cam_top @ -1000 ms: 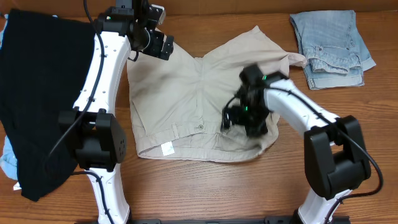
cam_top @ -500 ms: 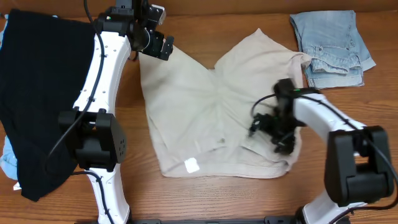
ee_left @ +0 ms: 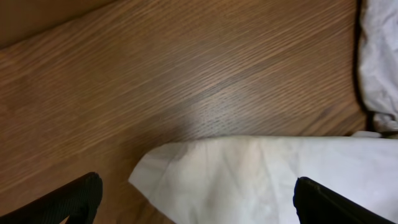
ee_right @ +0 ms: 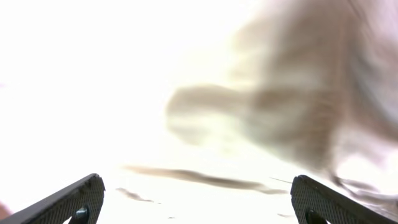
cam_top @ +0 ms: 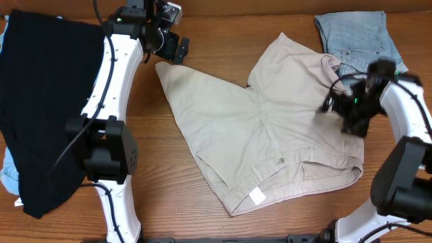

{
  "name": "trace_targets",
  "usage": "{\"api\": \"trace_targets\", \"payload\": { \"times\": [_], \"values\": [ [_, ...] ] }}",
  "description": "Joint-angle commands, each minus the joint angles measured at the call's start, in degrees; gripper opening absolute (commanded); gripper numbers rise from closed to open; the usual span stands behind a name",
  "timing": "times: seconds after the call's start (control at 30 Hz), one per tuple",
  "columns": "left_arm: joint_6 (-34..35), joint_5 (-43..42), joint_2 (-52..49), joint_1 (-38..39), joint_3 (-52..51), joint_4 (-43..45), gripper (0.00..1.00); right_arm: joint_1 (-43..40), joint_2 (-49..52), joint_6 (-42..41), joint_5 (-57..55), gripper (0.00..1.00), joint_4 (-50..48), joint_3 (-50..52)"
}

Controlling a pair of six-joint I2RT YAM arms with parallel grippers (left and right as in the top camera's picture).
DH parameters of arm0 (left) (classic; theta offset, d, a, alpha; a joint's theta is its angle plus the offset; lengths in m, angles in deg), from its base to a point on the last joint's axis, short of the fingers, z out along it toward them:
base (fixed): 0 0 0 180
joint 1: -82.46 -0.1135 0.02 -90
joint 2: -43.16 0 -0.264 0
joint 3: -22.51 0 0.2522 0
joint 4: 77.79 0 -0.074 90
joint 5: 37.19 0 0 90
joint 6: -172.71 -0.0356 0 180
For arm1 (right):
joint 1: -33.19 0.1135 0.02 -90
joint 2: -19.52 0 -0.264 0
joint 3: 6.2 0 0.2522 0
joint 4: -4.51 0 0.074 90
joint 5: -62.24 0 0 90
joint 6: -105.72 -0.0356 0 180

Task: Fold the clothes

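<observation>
**A:** What lies at the far left?

**B:** A black garment (cam_top: 40, 101), spread over the left end of the table (cam_top: 169, 209). A scrap of light-blue cloth (cam_top: 8, 177) shows at its lower edge.

**A:** And the left gripper?

**B:** The left gripper (cam_top: 172, 47) hangs near the table's far edge, right at the upper-left corner of the khaki shorts (cam_top: 263, 135). In the left wrist view its fingers (ee_left: 74, 199) are spread wide. Between them there is only wood and that pale corner of cloth, lying flat.

**A:** Where are the shorts themselves?

**B:** In the middle of the table, lying at a slant. One leg runs up toward the left gripper and the other toward the far right, with the waistband nearest the front edge. A white label (cam_top: 256, 196) and a button (cam_top: 282, 160) show at the waistband.

**A:** The right gripper?

**B:** The right gripper (cam_top: 347, 111) is over the right side of the shorts. Its own camera shows the fingers (ee_right: 68, 199) set wide apart, gripping nothing, with washed-out pale cloth filling the view. I cannot tell whether they touch the cloth.

**A:** Anything further right?

**B:** Denim shorts (cam_top: 354, 40), folded, at the far right corner, just beside the khaki leg.
</observation>
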Motion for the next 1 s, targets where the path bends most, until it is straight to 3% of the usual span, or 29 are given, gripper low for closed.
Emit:
{"api": "trace_targets", "payload": {
  "times": [0.0, 0.3, 0.53, 0.83, 0.97],
  "values": [
    [-2.21, -0.26, -5.03, 0.04, -0.11, 0.44, 1.00, 4.17, -5.22, 4.92, 5.86, 1.00, 1.95, -6.82],
    [-1.70, 0.70, -11.08, -0.15, -0.11, -4.26, 1.00, 12.07, -7.06, 4.50, 5.77, 1.00, 2.69, -8.94],
    [3.52, 6.21, -11.08, -0.44, -0.09, -7.08, 0.93, 13.79, -7.04, 4.50, 5.62, 1.00, 1.36, -8.90],
    [11.43, 5.88, -9.92, -1.60, 0.44, -12.44, 0.90, 14.56, -6.93, 4.50, 4.46, 1.00, -0.17, -8.90],
    [12.46, 5.31, -9.99, -1.73, -0.22, -11.47, 0.82, 14.56, -6.82, 4.50, 4.15, 1.00, -0.79, -8.79]
  ]
}}
